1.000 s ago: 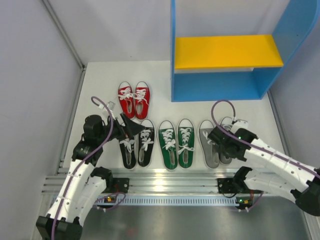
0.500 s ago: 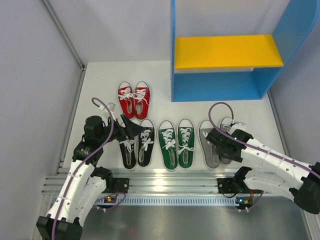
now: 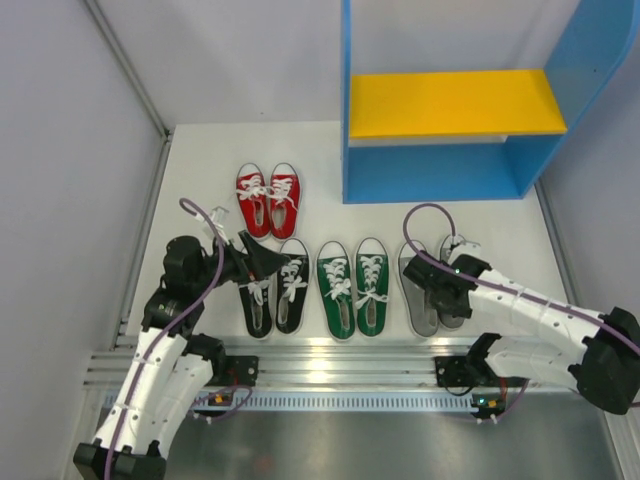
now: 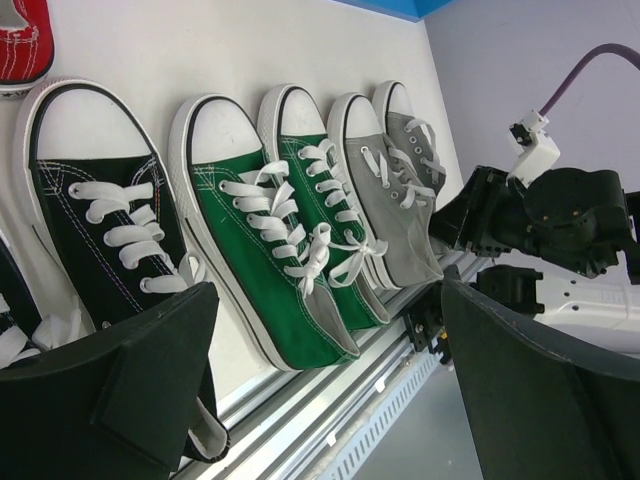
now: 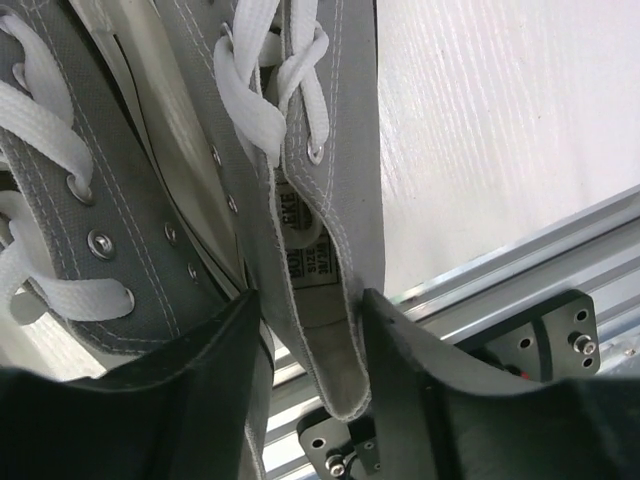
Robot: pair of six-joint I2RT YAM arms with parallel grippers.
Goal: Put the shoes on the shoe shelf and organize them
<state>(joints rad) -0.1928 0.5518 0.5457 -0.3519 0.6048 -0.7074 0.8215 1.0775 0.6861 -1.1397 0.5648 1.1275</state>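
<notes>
Top external view shows the shoe shelf point(image 3: 346, 100) at the far right of the bench point(image 3: 200, 160), its blue walls framing the yellow board point(image 3: 455, 103), with no shoe on it. All four pairs lie on the bench with toes pointing far. The red pair point(image 3: 268, 198) sits left of the shelf, and nearer the rail point(image 3: 330, 352) a row runs left to right: black pair point(image 3: 273, 288), green pair point(image 3: 352, 288), grey pair point(image 3: 416, 290).

The left gripper point(image 3: 262, 262) hangs over the far end of the black pair. In the left wrist view its fingers point(image 4: 120, 390) are spread wide and released, holding nothing, with the black, green and grey shoes lined up below.

The right gripper point(image 3: 440, 290) is down on the grey pair. In the right wrist view its two fingers point(image 5: 200, 390) stand either side of the canvas at the near end of the right grey shoe point(image 5: 330, 180), still closing on it, just above the rail.
</notes>
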